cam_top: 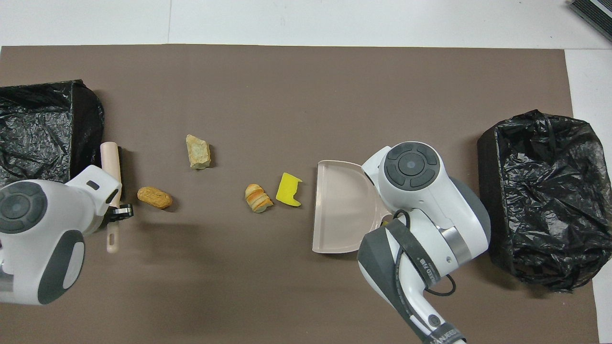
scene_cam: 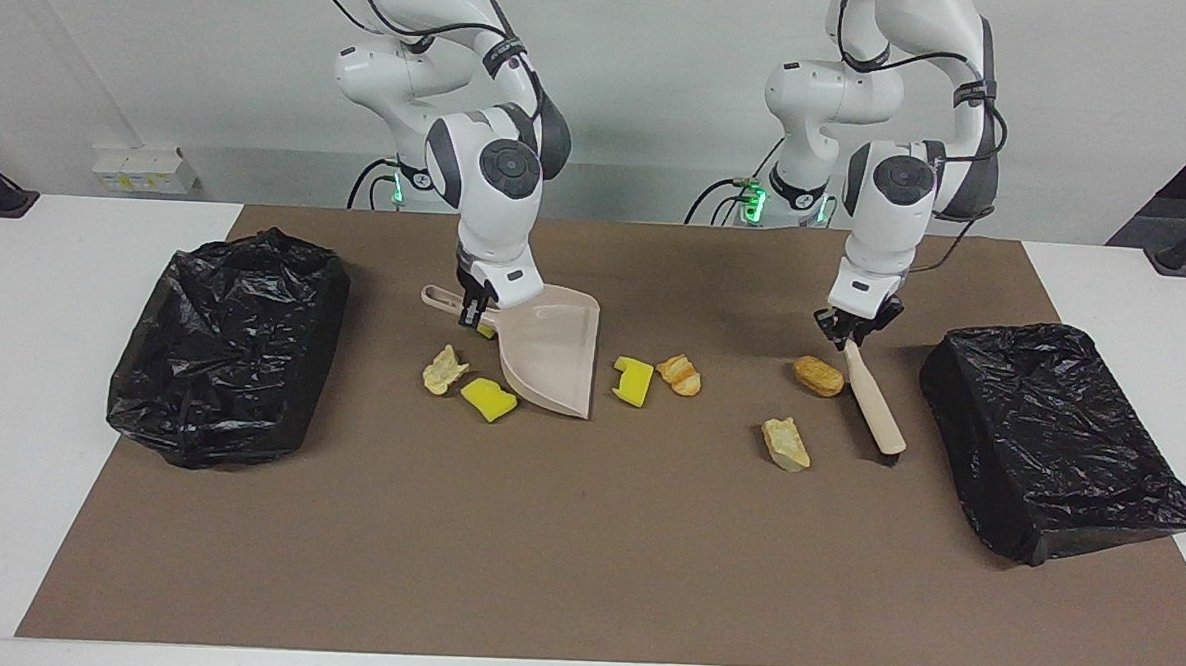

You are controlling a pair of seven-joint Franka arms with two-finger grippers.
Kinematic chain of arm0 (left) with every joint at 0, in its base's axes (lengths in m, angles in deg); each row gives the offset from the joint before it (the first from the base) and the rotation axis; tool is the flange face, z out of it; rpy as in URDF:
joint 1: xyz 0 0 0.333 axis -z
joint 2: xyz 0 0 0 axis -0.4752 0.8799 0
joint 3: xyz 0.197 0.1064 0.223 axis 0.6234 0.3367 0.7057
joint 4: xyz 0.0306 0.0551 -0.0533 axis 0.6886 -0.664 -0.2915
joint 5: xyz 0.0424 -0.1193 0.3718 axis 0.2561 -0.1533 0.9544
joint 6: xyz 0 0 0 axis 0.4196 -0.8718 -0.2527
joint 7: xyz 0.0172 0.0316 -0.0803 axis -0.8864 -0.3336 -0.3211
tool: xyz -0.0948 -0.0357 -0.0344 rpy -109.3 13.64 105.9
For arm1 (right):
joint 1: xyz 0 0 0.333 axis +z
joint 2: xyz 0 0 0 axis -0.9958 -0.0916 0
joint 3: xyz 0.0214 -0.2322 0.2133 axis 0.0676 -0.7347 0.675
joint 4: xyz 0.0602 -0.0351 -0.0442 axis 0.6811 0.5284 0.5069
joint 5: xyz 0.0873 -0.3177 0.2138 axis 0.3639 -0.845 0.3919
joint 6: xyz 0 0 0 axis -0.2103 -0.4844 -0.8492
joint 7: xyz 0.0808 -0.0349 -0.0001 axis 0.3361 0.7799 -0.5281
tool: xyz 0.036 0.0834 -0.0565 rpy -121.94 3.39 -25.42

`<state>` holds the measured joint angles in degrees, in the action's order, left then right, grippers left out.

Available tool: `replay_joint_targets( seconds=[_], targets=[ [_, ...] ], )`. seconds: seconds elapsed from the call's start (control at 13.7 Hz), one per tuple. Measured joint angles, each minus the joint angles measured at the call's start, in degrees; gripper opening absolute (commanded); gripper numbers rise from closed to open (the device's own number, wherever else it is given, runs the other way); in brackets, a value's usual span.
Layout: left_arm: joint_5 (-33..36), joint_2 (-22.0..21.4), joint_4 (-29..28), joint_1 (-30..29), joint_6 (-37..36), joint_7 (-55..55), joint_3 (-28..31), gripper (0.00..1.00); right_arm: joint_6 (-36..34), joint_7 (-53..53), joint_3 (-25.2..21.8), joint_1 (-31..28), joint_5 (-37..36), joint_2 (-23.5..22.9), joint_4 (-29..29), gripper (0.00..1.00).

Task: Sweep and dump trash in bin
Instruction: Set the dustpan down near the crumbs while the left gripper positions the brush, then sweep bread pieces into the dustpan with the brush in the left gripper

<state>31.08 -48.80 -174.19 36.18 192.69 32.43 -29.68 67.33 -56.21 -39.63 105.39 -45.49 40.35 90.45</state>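
My right gripper (scene_cam: pixel 476 313) is shut on the handle of the beige dustpan (scene_cam: pixel 550 346) (cam_top: pixel 342 210), whose lip rests on the mat beside a yellow sponge piece (scene_cam: pixel 634 381) (cam_top: pixel 289 189) and a striped bread lump (scene_cam: pixel 680 374) (cam_top: pixel 258 198). My left gripper (scene_cam: pixel 850 329) (cam_top: pixel 122 211) is shut on the brush (scene_cam: pixel 875 405) (cam_top: pixel 111 160), which slants down to the mat beside a tan lump (scene_cam: pixel 817 375) (cam_top: pixel 155 197). A pale lump (scene_cam: pixel 784 443) (cam_top: pixel 198 151) lies farther from the robots. More trash (scene_cam: pixel 488 400) lies on the bin side of the dustpan.
A black-bagged bin (scene_cam: pixel 232 347) (cam_top: pixel 540 200) stands open at the right arm's end of the brown mat. A second black-bagged box (scene_cam: pixel 1054 438) (cam_top: pixel 43 124) sits at the left arm's end, close to the brush.
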Motion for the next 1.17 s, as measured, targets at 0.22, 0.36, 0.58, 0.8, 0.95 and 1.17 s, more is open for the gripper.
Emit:
replay_joint_targets(
  seconds=[0.22,0.36,0.58,0.8,0.95,1.17],
  targets=[
    [-4.01,1.29,1.39,4.80,0.19,-0.19,-0.04,0.00,0.34,0.11,0.00,0.01,0.00,-0.12,0.00,0.00],
    [-6.03,1.30,1.58,8.36,0.32,-0.19,-0.15,0.00,0.55,0.33,0.00,0.02,0.40,-0.12,-0.01,0.00],
    [-8.79,1.43,1.91,11.83,0.52,0.51,-0.37,0.00,0.79,0.35,0.00,0.02,1.12,-0.12,-0.01,0.00],
    [-11.96,2.18,3.34,14.60,1.19,2.56,-0.42,0.00,0.80,0.50,0.00,0.02,1.21,-0.12,-0.01,0.00],
    [-12.75,3.97,4.70,17.72,2.02,2.74,-0.48,0.00,0.80,0.58,0.00,0.02,1.24,-0.12,-0.01,0.00],
    [-13.39,6.32,6.33,21.41,3.35,2.70,-0.99,0.00,0.80,0.76,0.00,0.02,1.26,-0.12,-0.01,0.00]
  ],
)
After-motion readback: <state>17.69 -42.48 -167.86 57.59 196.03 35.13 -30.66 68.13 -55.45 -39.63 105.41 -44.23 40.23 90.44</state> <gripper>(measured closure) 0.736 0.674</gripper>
